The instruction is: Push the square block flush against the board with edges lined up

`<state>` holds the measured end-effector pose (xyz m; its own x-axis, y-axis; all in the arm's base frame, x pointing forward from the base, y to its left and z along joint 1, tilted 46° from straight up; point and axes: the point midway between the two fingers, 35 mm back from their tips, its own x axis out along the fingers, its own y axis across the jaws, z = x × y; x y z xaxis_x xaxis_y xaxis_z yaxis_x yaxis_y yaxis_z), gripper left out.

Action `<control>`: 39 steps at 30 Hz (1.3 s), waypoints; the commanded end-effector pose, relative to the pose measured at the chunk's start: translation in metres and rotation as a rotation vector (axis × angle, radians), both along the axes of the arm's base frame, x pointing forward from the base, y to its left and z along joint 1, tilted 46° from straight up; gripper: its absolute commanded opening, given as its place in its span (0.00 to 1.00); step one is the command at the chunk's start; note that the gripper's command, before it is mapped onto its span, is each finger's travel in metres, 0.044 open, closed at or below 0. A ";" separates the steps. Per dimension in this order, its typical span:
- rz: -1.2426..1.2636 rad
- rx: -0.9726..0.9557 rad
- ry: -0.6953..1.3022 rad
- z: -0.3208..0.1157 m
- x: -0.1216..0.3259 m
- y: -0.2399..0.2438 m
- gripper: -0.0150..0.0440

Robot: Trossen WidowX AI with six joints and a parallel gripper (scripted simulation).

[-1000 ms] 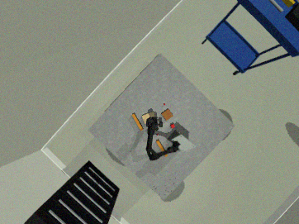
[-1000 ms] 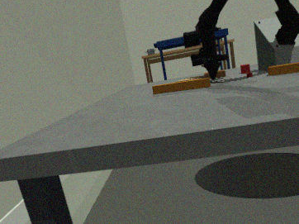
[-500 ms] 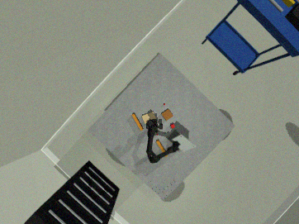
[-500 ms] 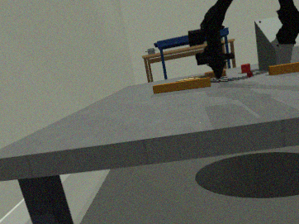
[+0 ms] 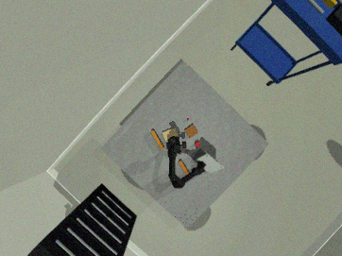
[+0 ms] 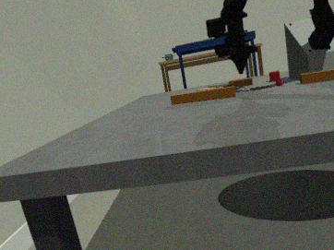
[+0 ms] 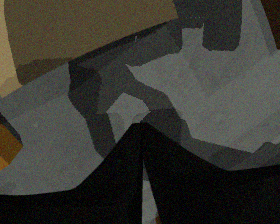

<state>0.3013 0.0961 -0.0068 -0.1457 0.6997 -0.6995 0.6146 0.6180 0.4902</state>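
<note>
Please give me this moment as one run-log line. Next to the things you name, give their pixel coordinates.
Fingers [image 5: 174,144] [image 6: 240,72]: shut, raised above table [image 5: 222,119] [image 6: 115,135] [image 7: 55,135] | tan piece [image 5: 166,134] [image 6: 213,89] [image 7: 90,30]: flat on table | brown block [image 5: 191,130] [image 6: 240,82] [image 7: 272,17]: apart from tan piece

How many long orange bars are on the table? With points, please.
2. One long orange bar [image 5: 157,139] [image 6: 203,95] [image 7: 7,145] lies beside the tan block [image 5: 166,132] [image 6: 212,88] [image 7: 90,30]; another [image 5: 183,166] [image 6: 318,77] shows in the arm's bend from above. The arm may hide more.

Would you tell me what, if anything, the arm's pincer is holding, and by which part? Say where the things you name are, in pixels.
Nothing is held: the pincer [image 5: 173,124] [image 6: 241,73] [image 7: 139,130] is shut, its tips touching no object.
</note>
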 end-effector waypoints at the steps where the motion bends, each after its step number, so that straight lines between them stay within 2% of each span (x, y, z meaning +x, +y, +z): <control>1: 0.078 0.011 -0.076 0.003 0.008 0.003 0.25; 39: 0.999 0.196 -0.990 0.041 0.083 0.056 0.25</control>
<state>0.3808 0.1461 0.0340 -0.1353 0.6882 -0.7128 -0.6138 0.5066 0.6055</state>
